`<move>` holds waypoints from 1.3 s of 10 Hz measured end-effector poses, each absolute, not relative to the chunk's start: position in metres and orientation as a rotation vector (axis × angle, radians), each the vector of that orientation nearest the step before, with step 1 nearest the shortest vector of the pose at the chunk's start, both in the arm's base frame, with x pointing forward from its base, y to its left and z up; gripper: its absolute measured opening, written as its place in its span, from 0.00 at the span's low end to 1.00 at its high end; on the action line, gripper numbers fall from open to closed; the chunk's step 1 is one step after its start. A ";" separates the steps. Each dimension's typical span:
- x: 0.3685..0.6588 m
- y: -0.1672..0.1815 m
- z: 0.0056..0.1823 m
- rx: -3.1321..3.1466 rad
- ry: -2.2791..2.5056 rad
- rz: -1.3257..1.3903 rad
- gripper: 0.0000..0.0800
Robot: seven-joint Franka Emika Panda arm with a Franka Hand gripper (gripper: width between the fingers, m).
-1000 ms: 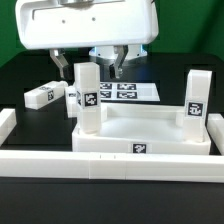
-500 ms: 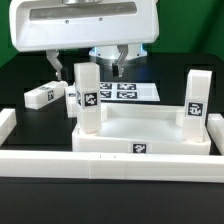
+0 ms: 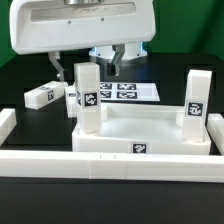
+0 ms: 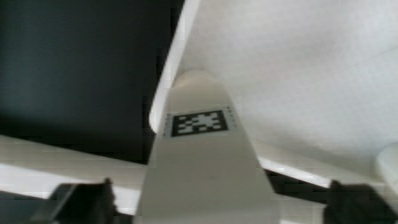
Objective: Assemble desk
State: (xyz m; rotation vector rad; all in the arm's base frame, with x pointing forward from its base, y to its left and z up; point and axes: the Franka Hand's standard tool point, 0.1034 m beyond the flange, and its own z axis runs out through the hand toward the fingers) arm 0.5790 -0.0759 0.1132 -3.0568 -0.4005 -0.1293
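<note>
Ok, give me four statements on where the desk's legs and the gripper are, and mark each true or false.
1. Going by the exterior view's sides, the left upright leg and the right upright leg, both white rectangular tagged blocks, stand on the white tray-like plastic tabletop. True.
2. A third white block leg lies at the exterior view's right. False: the third leg lies at that view's left, on the black table.
3. The gripper grips the lying leg. False: the gripper is over the left upright leg, with a finger on either side of it.
4. The flat white marker board lies behind the tabletop. True.
</note>
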 end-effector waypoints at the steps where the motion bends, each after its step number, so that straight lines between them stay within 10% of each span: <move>1: 0.579 -0.076 0.113 -3.057 -0.400 -0.130 0.36; 6: 0.579 -0.076 0.113 -3.060 -0.327 -0.128 0.36; 13: 0.579 -0.065 0.111 -2.874 0.961 -0.078 0.36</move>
